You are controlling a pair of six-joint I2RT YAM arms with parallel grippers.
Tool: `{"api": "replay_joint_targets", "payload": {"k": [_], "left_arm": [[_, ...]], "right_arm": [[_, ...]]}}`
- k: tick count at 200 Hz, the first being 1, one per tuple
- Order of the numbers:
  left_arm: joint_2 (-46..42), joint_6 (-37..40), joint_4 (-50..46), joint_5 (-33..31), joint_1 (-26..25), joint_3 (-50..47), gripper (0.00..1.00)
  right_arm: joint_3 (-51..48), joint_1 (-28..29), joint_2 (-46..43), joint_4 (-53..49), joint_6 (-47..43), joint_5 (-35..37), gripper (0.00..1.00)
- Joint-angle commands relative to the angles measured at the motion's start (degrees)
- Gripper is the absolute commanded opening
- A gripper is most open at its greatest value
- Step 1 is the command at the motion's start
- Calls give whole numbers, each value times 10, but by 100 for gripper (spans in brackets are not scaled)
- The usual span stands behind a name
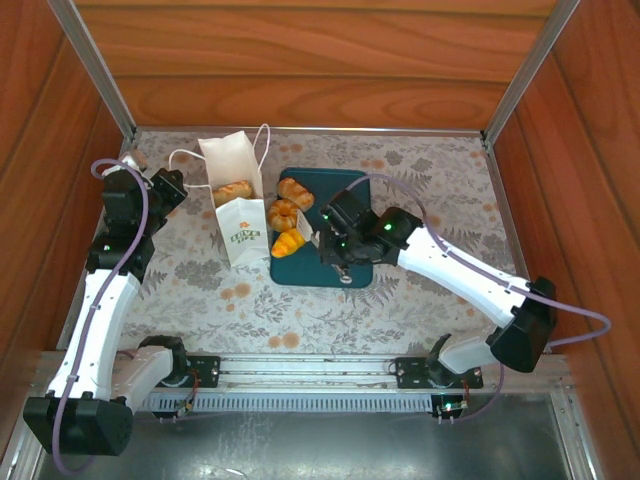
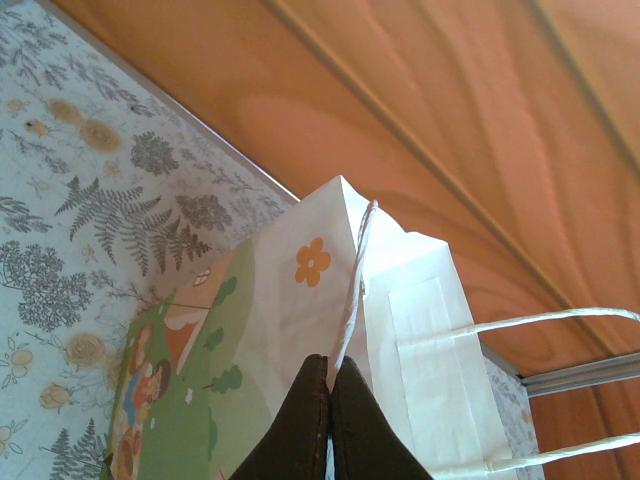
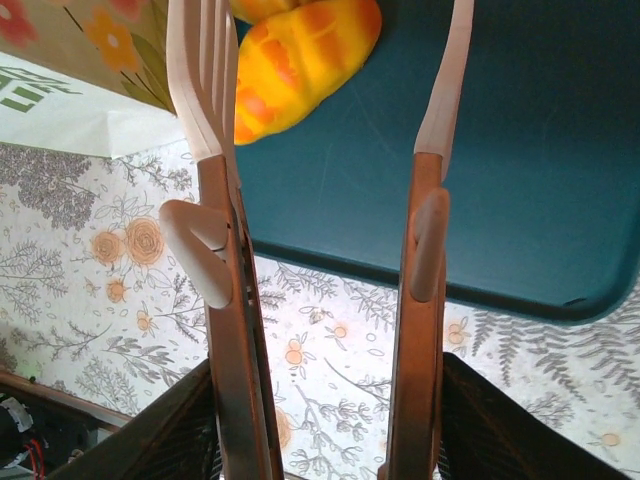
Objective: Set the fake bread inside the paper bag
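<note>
The white paper bag [image 1: 243, 225] stands left of the teal tray [image 1: 345, 190], and a brown roll [image 1: 233, 190] shows inside its open mouth. Three pieces of fake bread lie on the tray's left part: a brown one [image 1: 296, 192], another [image 1: 282, 213] and an orange-yellow one [image 1: 288, 242]. My left gripper [image 2: 330, 372] is shut on the bag's cord handle [image 2: 357, 270], holding it from the left [image 1: 178, 190]. My right gripper [image 3: 322, 45] holds a pair of open tongs above the tray [image 3: 540, 150], the orange bread [image 3: 300, 55] just ahead of its left finger.
Wooden walls close in the floral-patterned table [image 1: 420, 290] at the back and on both sides. The bag's printed face [image 3: 70, 30] and green logo lie close to the left of my right gripper. The tray's right half is bare.
</note>
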Motion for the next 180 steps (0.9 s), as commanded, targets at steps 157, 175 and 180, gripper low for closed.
{"api": "replay_joint_targets", "payload": {"k": [157,175,180], "left_arm": [[-10,-6,11,6,5,-6,0],[-12,-7,12,6,4,-9,0],[-13,-7,12,6,4,-10,0]], "right_arm": [[33,23,98,65,57,-49,56],[35,23,105,66,57,-49,56],[36,23,107,65,58,-49,56]]}}
